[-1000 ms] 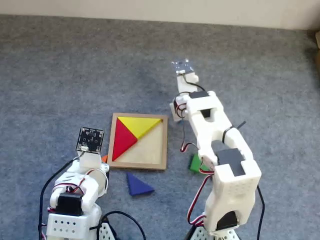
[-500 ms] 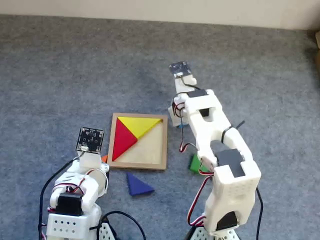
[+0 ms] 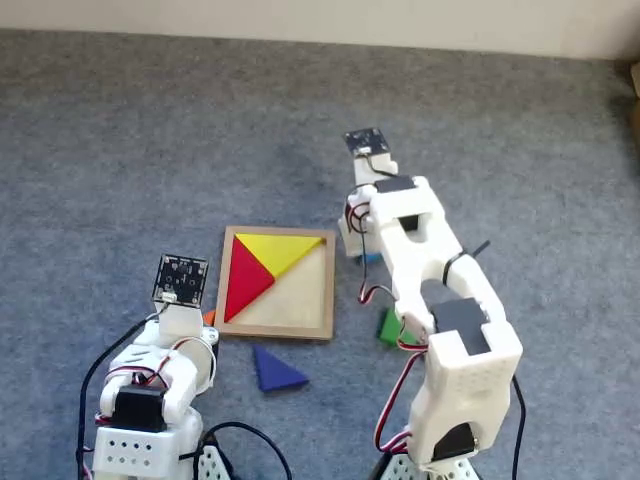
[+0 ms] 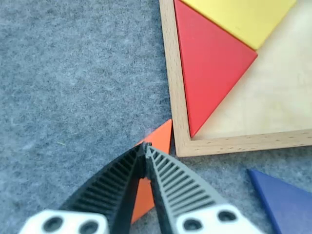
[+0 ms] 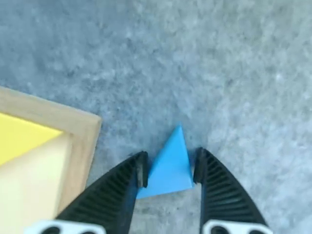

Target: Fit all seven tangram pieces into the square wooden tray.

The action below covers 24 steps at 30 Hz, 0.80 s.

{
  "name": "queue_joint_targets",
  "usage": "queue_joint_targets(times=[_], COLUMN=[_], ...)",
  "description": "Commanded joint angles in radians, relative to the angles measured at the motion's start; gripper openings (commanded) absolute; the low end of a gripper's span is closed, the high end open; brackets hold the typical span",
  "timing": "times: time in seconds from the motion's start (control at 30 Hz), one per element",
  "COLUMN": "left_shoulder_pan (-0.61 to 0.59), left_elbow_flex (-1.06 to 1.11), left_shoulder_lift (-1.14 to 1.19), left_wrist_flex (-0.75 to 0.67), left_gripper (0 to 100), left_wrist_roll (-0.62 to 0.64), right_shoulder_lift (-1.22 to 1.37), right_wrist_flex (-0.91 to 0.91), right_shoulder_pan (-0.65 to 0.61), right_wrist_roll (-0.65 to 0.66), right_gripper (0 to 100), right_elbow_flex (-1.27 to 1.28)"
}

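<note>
The square wooden tray (image 3: 275, 332) is seen lying flat in the middle of the grey carpet (image 3: 140, 150), and two pieces are counted inside it. The yellow triangle (image 3: 285, 250) is seated along the tray's far edge and the red triangle (image 3: 245, 282) along the edge on the left arm's side, the two meeting along one slanted seam, with bare wood shown beside them. Over at the left gripper (image 4: 145, 146), the fingers are clenched tight with nothing caught between them. They are held right above the orange piece (image 4: 158, 139), which lies on the carpet just outside the tray's near corner on that side. Now the right gripper (image 5: 170, 155): its fingers are spread, and the light blue triangle (image 5: 168, 176) is bracketed between them (close against both sides), flat on the carpet just off the tray's far corner on the right arm's side. The dark blue triangle (image 3: 275, 370) is spotted on the carpet just beyond the tray's near edge. A green piece (image 3: 388, 327) is found near the edge on the right arm's side, partly hidden by that arm.
</note>
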Motion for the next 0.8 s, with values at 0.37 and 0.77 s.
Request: queue_joint_targets(times=[0.37, 0.77], left_shoulder_pan=[-0.001, -0.001], left_elbow_flex=[0.021, 0.021], left_shoulder_lift=[0.001, 0.001], left_wrist_flex=[0.005, 0.005], left_gripper=[1, 1], left_wrist_roll=[0.009, 0.009], right_shoulder_lift=[-0.008, -0.013], right_wrist_flex=[0.111, 0.156], right_shoulder_pan=[-0.031, -0.031], right_wrist_roll=[-0.074, -0.115], right_gripper=[16.1, 22.8], right_elbow_flex=[-0.031, -0.031])
